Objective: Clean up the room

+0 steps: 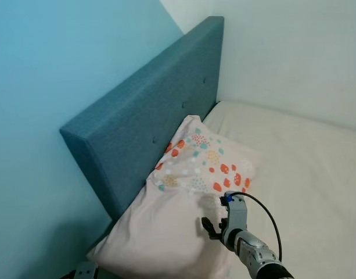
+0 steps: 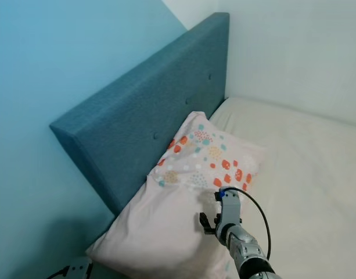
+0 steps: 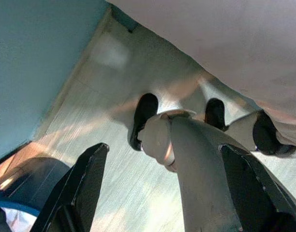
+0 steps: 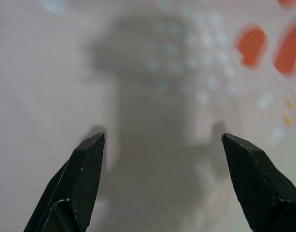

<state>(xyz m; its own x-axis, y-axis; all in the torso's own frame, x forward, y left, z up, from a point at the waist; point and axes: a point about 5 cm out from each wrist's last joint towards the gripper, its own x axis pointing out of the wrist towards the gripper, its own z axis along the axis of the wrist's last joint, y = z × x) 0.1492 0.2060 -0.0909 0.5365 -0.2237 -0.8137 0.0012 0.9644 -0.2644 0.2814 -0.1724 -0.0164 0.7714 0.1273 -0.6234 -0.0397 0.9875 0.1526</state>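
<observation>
A bed with a cream-white mattress sheet [image 1: 305, 157] stands in the corner, its padded teal fabric headboard [image 1: 148, 116] running along the blue wall. One pillow lies on the sheet against the headboard: pale pink, plain near the bed's edge, and partly printed with orange and teal dots [image 1: 204, 163].

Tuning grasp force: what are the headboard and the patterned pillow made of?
Headboard: looks like teal woven upholstery, matte, with button tufts; likely padded. Patterned pillow: soft printed fabric, probably cotton, creased and sagging. The open right gripper hovers close above the pillow.
</observation>
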